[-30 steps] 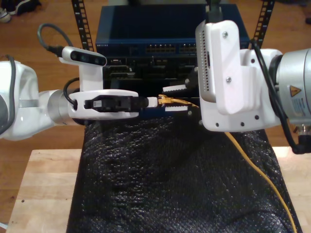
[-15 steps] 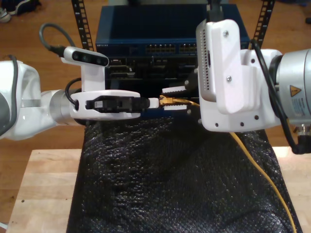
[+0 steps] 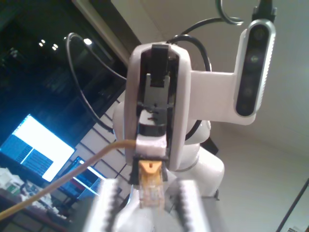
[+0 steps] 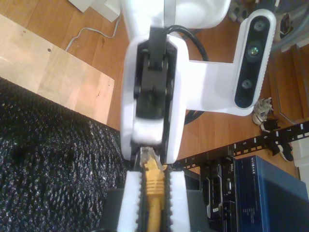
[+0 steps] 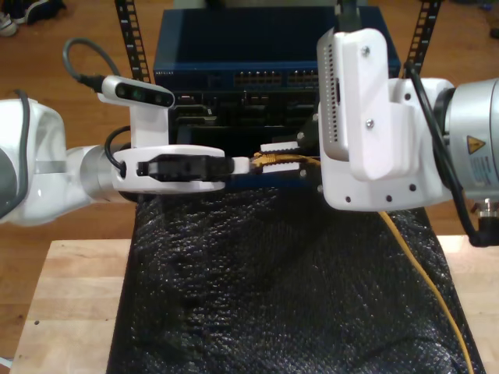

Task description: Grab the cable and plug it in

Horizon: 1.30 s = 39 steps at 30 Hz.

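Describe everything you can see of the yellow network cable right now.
The cable is thin and yellow-orange, running over the black mat toward the exterior view's lower right. Its ribbed boot sits clamped between the serrated white jaws of my second gripper, and the clear plug at its tip meets the jaws of my first gripper.

wood floor (image 5: 78, 23); pale wooden table (image 5: 70, 312)

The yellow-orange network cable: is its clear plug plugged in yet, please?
Not plugged in. The yellow-orange network cable is held in the fingers of my second gripper, its clear plug exposed, in no socket.
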Each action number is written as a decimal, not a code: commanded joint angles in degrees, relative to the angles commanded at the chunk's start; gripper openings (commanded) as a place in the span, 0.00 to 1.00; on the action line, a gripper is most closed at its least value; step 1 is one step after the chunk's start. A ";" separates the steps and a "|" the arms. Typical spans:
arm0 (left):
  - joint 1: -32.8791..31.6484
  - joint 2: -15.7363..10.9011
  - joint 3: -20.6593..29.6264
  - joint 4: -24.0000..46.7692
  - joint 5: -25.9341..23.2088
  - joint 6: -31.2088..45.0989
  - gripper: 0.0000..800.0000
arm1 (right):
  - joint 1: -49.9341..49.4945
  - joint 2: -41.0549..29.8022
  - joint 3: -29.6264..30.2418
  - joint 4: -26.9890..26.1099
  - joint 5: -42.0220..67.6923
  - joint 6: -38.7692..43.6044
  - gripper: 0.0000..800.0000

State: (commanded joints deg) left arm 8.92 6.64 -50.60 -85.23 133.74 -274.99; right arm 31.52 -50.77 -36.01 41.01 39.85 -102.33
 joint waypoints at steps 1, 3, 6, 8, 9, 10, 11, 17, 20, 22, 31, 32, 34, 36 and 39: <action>0.00 0.09 0.00 -0.18 0.00 0.09 0.66 | 0.00 0.00 0.00 0.00 0.00 0.00 0.00; 0.00 0.00 0.00 -1.05 -0.09 0.26 0.91 | 0.09 0.09 0.00 0.09 0.00 0.26 0.00; 0.09 0.00 -0.18 -3.25 -0.26 0.26 0.99 | 0.09 1.05 -0.44 0.88 0.00 1.67 0.00; 0.26 -0.09 -0.35 -3.78 -0.70 0.26 0.99 | 0.00 1.93 -0.88 0.88 0.09 2.37 0.00; 0.26 -0.09 -0.35 -3.78 -0.70 0.26 0.99 | 0.00 2.37 -1.32 0.97 0.26 2.46 0.00; 0.35 -0.09 -0.44 -3.78 -0.88 0.18 0.99 | -0.09 2.73 -1.58 0.97 0.35 2.46 0.00; 0.53 -0.09 -0.62 -3.78 -0.88 0.26 0.99 | -0.09 3.25 -1.76 0.97 0.35 2.46 0.00; 4.04 -0.26 -1.76 -3.96 -5.45 0.26 1.00 | -0.62 4.48 -3.16 0.97 0.70 4.22 0.00; 6.33 -0.26 -3.25 -3.87 -7.82 0.26 1.00 | -1.76 5.19 -3.87 0.79 1.67 6.07 0.00; 7.38 -0.26 -4.40 -3.69 -8.88 0.26 1.00 | -3.16 5.89 -4.31 0.70 2.99 6.15 0.00; 11.52 -0.26 -8.97 1.49 -14.42 0.35 1.00 | -19.78 10.20 -4.66 0.70 17.23 8.97 0.00; 11.78 -0.26 -9.67 2.55 -15.12 0.35 1.00 | -21.98 10.64 -4.84 0.70 18.64 9.05 0.00; 11.96 -0.35 -11.25 4.92 -16.44 0.35 1.00 | -25.85 11.78 -5.01 0.53 21.10 9.14 0.00; 12.66 -0.53 -13.19 7.65 -17.67 0.35 1.00 | -28.48 12.84 -5.71 0.35 23.03 9.23 0.00; 14.07 -1.23 -16.26 11.78 -19.52 0.62 1.00 | -30.33 14.51 -6.42 -1.05 25.41 9.32 0.00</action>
State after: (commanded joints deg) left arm 22.99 5.41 -66.87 -73.45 114.22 -274.37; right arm 1.19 -36.26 -42.43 39.96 65.25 -93.01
